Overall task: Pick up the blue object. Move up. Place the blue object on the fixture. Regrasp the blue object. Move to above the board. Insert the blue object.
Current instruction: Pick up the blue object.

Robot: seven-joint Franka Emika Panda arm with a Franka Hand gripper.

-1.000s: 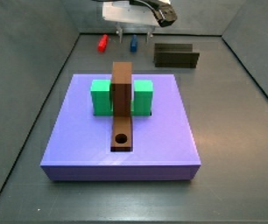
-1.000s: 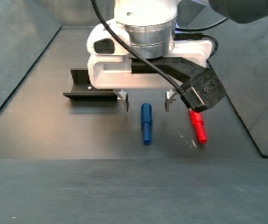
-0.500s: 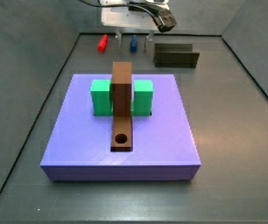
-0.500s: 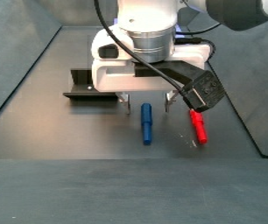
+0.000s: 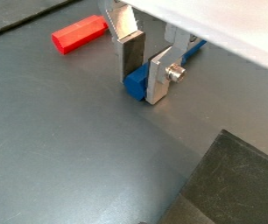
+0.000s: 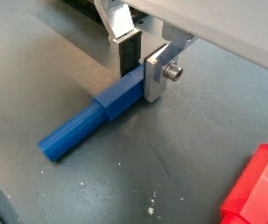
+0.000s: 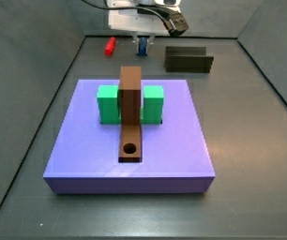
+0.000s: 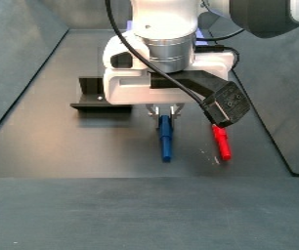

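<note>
The blue object lies flat on the grey floor. My gripper has come down over its far end. In both wrist views the silver fingers press on either side of the peg's thicker end, and the gripper is closing on it. The rest of the blue object sticks out along the floor. In a side view the gripper stands at the back, beyond the purple board. The dark fixture sits beside the gripper and apart from it, and also shows as the fixture.
A red peg lies on the floor close beside the blue one, the same red peg showing at the back. The board carries a green block and a long brown bar with a round hole.
The gripper has dropped down over the blue object, and its fingers are closing in from a wide gap onto the peg's end. The peg has moved slightly.
</note>
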